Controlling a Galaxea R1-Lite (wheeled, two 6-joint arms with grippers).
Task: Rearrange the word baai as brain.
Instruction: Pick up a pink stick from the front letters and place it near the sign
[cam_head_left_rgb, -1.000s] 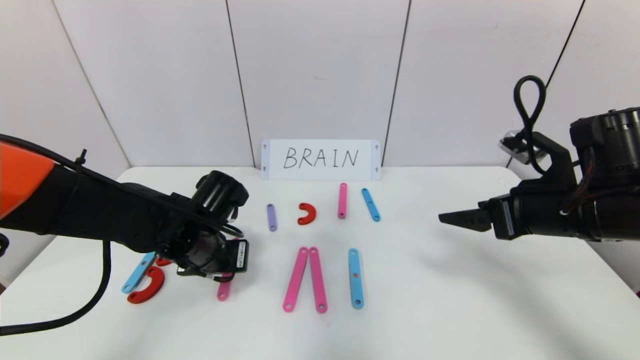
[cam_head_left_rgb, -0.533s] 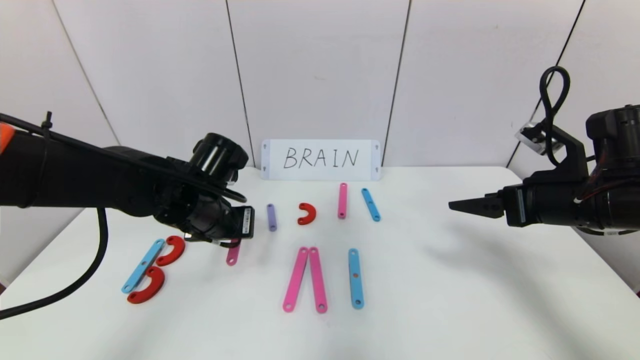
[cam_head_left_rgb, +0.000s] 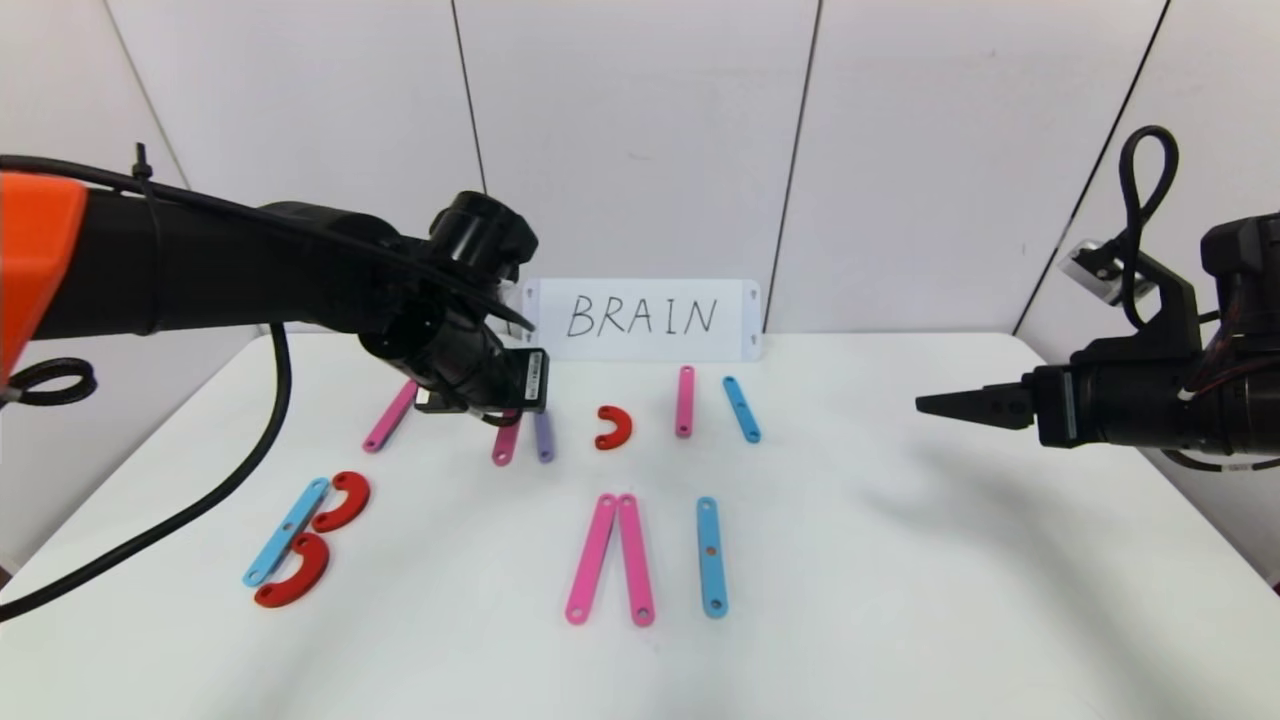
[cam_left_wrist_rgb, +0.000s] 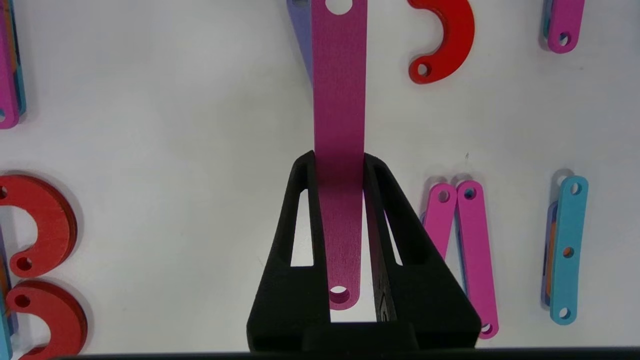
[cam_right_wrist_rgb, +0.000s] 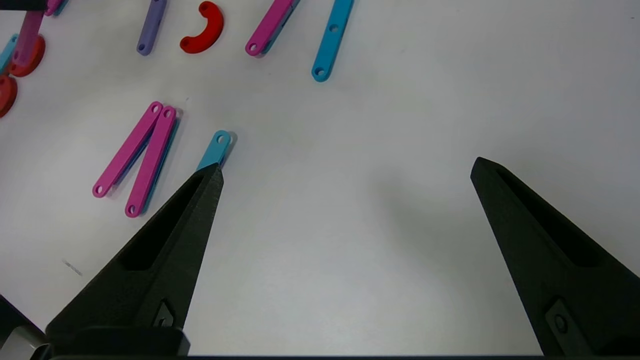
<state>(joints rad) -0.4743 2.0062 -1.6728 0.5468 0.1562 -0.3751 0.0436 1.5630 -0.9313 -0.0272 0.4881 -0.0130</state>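
Note:
My left gripper (cam_head_left_rgb: 500, 412) (cam_left_wrist_rgb: 339, 160) is shut on a pink strip (cam_left_wrist_rgb: 339, 100), held above the back of the table. The strip's lower end (cam_head_left_rgb: 506, 446) hangs right beside a short purple strip (cam_head_left_rgb: 543, 437), with a red half-ring (cam_head_left_rgb: 612, 427) further to the right. At the front left, a blue strip (cam_head_left_rgb: 286, 530) and two red half-rings (cam_head_left_rgb: 342, 500) (cam_head_left_rgb: 295, 572) form a B. Two pink strips (cam_head_left_rgb: 605, 558) make a narrow peak beside a blue strip (cam_head_left_rgb: 710, 556). My right gripper (cam_head_left_rgb: 930, 404) (cam_right_wrist_rgb: 347, 167) hovers open at the right, holding nothing.
The white BRAIN card (cam_head_left_rgb: 642, 318) leans against the back wall. Another pink strip (cam_head_left_rgb: 390, 415) lies aslant at the back left. A pink strip (cam_head_left_rgb: 685, 400) and a blue strip (cam_head_left_rgb: 742, 408) lie behind the middle letters. The table's right third is bare white surface.
My left gripper has carried the pink strip from the front left up and back, to beside the purple strip, uncovering the B and another pink strip. The right arm has drawn back rightward.

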